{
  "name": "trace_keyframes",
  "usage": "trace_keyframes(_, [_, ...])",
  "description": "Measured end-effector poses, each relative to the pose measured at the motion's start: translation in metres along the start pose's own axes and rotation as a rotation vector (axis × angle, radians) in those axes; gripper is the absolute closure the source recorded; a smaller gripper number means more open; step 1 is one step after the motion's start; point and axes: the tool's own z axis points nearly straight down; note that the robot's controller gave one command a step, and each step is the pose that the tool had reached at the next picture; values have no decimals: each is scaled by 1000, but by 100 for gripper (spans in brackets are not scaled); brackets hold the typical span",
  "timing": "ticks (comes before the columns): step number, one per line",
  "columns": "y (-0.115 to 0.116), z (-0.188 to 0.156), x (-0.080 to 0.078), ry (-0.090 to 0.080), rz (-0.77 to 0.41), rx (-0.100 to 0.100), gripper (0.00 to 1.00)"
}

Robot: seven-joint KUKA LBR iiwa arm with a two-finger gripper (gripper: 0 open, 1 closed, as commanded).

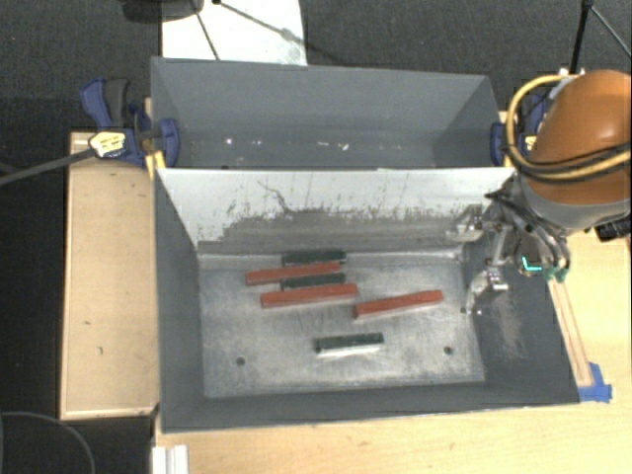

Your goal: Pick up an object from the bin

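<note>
The arm's tool point(484, 286) hangs low by the right wall of the grey metal bin point(247, 383), just past the right end of a lone flat red-brown bar point(398, 305). Toward the back wall four bars lie close side by side: a dark green bar point(314, 259), a long red-brown bar point(279, 276), a second dark bar point(314, 283) and a long red-brown bar point(309, 295). Nearer the front edge, apart, lies a dark bar with a pale edge point(348, 344).
</note>
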Motion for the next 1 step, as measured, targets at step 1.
trace_keyframes(1, [0, -4, -2, -8, -2, 1, 0])
